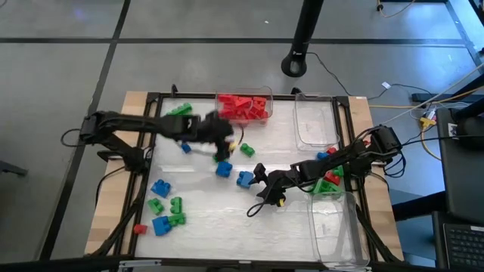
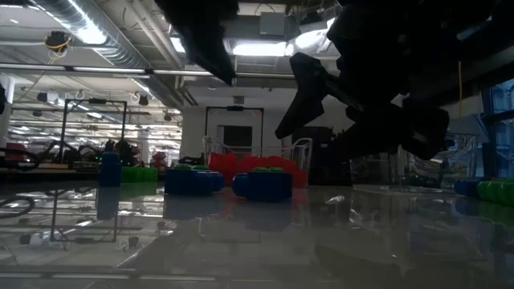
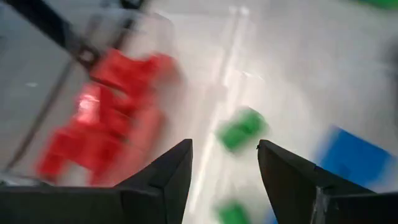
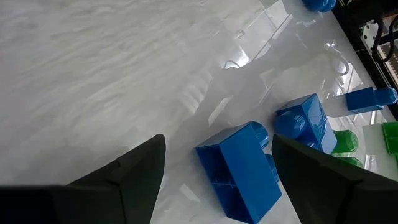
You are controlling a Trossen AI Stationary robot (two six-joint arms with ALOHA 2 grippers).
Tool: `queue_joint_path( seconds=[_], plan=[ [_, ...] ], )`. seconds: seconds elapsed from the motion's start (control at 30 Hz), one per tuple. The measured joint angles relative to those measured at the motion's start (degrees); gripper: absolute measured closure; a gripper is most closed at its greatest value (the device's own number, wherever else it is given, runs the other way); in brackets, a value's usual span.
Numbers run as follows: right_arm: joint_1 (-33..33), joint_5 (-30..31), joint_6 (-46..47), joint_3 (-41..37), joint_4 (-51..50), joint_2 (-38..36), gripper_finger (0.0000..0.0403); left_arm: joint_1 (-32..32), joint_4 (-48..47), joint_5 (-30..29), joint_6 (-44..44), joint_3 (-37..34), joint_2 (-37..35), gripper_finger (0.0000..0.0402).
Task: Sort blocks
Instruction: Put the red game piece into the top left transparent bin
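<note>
While your right pincer (image 4: 214,171) hangs with fingers apart over the blue block (image 4: 239,171) near the red bin (image 1: 246,106), mind a skewed close — it could flick the brick. Left pincer (image 3: 224,168) — apart, empty, beside that bin.

The left gripper (image 1: 224,136) hangs over the table (image 1: 227,219) just beside a clear bin (image 1: 266,94) heaped with red blocks (image 1: 243,107). The right gripper (image 1: 261,181) sits mid-table, next to a blue block (image 1: 244,179). Green and blue blocks (image 1: 165,205) lie scattered near the left edge; 2 other clear bins (image 1: 316,121) stand on the right
</note>
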Motion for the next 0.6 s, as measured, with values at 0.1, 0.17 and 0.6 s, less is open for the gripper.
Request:
queue_joint_path(
  seconds=[0.1,0.17,0.6],
  plan=[
    [0.0,-0.01,0.0,0.0,0.01,0.0,0.011,-6.7,-5.4,-0.06,-4.72,0.0,-0.57,0.023],
    [0.0,0.0,0.01,0.0,0.04,0.0,0.011,-11.05,-8.95,-0.08,-8.75,0.0,-0.57,0.023],
    [0.0,-0.02,0.02,0.0,0.04,0.0,0.011,-35.39,-24.71,3.08,-40.25,0.0,-0.55,0.0231]
  ],
)
